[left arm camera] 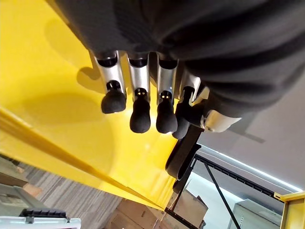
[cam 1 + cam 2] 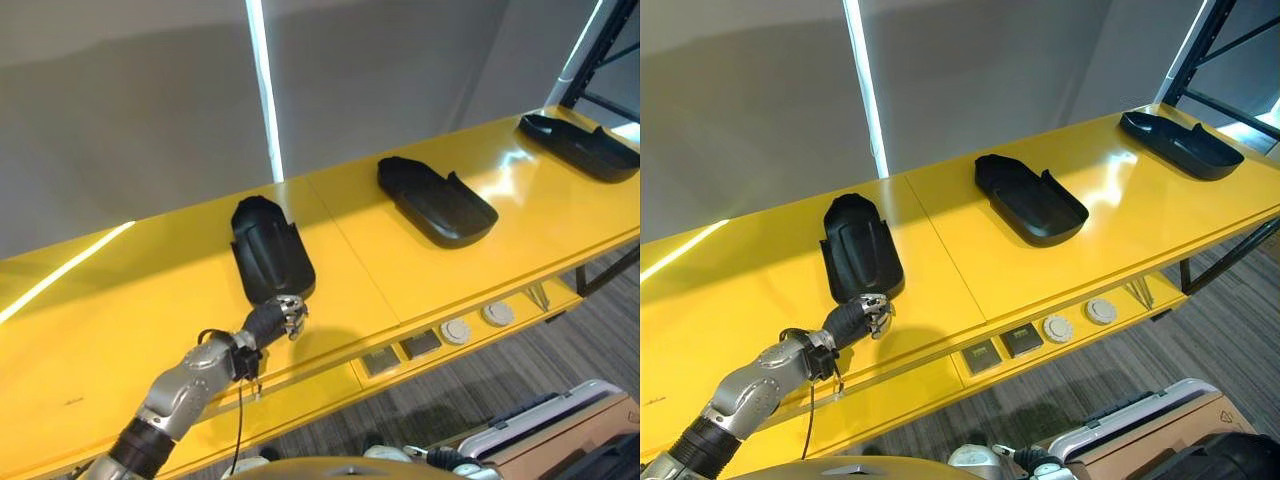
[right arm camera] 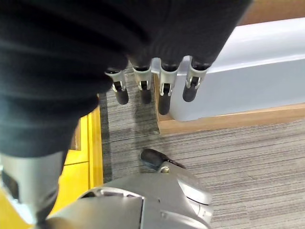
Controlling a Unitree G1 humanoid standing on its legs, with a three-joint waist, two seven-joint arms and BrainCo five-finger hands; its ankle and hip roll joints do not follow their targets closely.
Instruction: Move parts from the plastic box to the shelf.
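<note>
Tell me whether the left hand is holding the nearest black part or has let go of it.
Let go. The left hand has relaxed fingers holding nothing, just off the near end of the black part lying on the yellow shelf.

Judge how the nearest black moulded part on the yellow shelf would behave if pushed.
The black part looks like stiff, thin plastic, so probably light. Resting on the glossy yellow shelf, it would likely slide, not roll. The left hand sits at its near end.

A glossy yellow shelf [image 2: 420,270] is seen, smooth and mirror-bright under the light. Three black parts [image 2: 270,250] [image 2: 435,200] [image 2: 580,145] are shown as matt moulded plastic. The left hand [image 2: 288,315] is presented in satin silver metal with dull dark tips. Grey carpet [image 3: 228,143] on the floor is rendered ribbed and rough.
</note>
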